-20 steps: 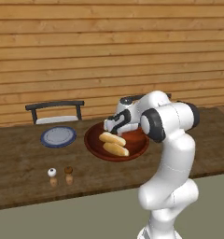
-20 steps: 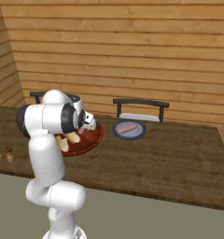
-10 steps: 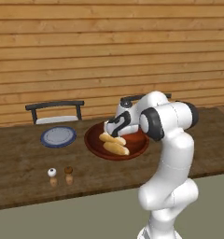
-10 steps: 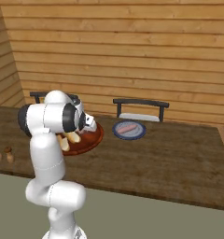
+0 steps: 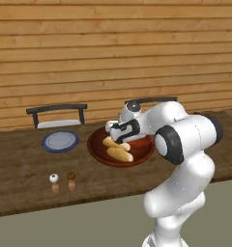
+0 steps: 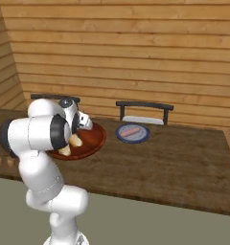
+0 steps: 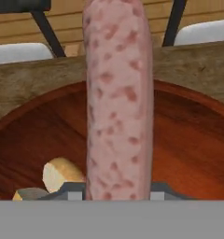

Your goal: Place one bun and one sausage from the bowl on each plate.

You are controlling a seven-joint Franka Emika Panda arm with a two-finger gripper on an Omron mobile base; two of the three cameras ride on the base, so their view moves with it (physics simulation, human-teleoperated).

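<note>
Sausage (image 7: 118, 98) sitting between the closed fingertips of the gripper (image 7: 117, 193), running straight out along the hand's line of sight, long axis pointing away over the bowl (image 7: 188, 140). Hovering low over the bowl's left half in the left base view, gripper (image 5: 119, 131) just above the two buns (image 5: 117, 149) lying side by side inside. Needing, by judgement, lifting clear and carrying left toward the bare plate (image 5: 60, 141), well apart from the bowl. Second sausage (image 6: 132, 131) already lying on the other plate (image 6: 132, 139), right of the bowl (image 6: 90, 143).
</note>
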